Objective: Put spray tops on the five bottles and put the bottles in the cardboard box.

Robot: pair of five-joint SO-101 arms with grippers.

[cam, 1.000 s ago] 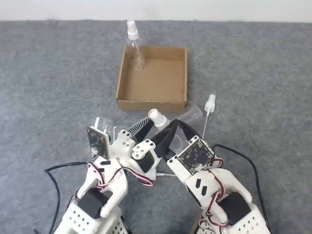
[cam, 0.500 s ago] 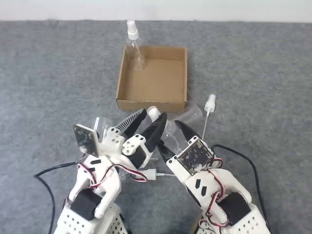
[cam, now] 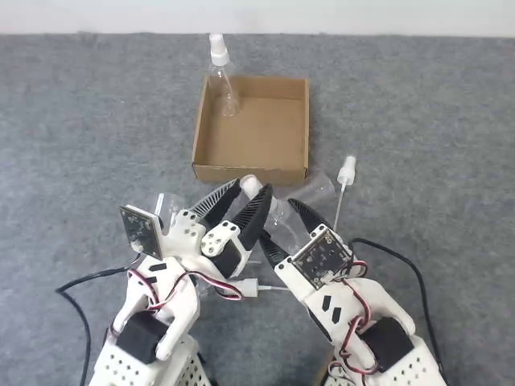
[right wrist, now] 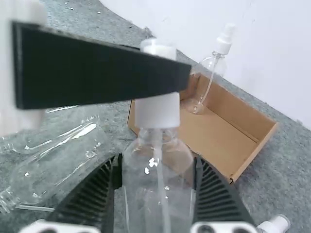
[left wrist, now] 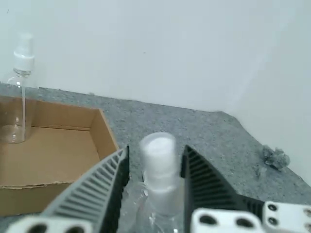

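On a grey worktop (cam: 418,121), far left, an empty bottle (right wrist: 53,167) lies on its side. Next, the left fingers (left wrist: 97,194) stand slightly apart on either side of a white spray top (left wrist: 158,160), with a sliver of space each side, holding nothing. That spray top sits on a clear bottle (right wrist: 158,179) held just in front of the cardboard box (cam: 249,171); whether it is screwed tight cannot be told. The right fingers (right wrist: 92,199) are closed on the clear bottle's round body, below its shoulder. The clear bottle stands roughly upright, its long axis vertical, the spray top pointing up and a thin tube running down its middle. It looks like thin, empty plastic: probably very light, smooth enough to slip, and likely to dent under a hard squeeze. The wide body is therefore the sensible place to hold it, while the stiffer white collar suits twisting. Behind, a finished bottle (cam: 223,84) stands upright in the box's far left corner. Furthest right, a loose spray top (cam: 346,172) lies on the worktop, tube trailing toward the arms.
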